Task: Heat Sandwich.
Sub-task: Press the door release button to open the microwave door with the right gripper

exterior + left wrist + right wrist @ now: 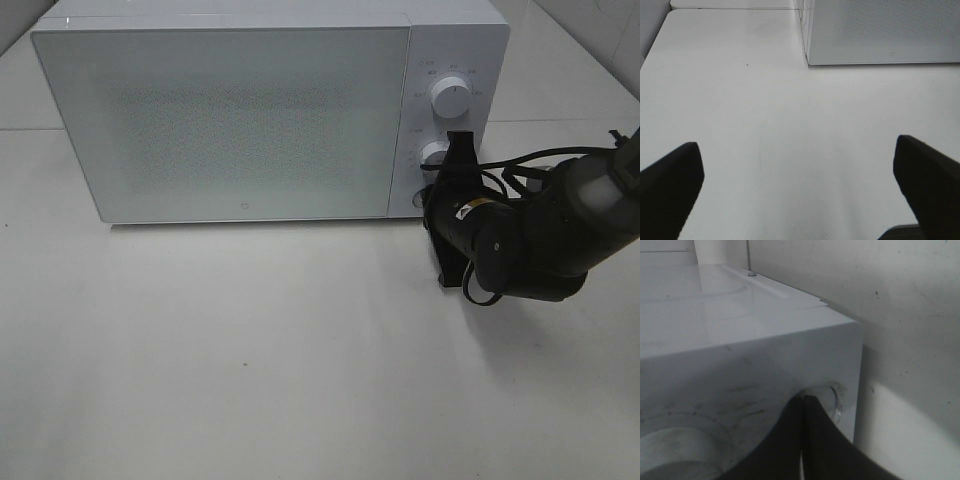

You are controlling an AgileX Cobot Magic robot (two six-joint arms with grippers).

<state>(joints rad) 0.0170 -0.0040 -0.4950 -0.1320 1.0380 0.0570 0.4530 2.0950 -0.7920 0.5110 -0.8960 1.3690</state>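
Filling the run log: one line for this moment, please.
door: closed | right gripper: shut, at lower knob | left gripper: open, empty | sandwich: unseen

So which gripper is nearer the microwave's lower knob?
The right. The right gripper, shut, has its tips at the lower knob; the left gripper hangs open over the table, back from the microwave.

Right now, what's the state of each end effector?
Left end effector: open, holding nothing.
Right end effector: closed, tips at the lower knob, gripping nothing.
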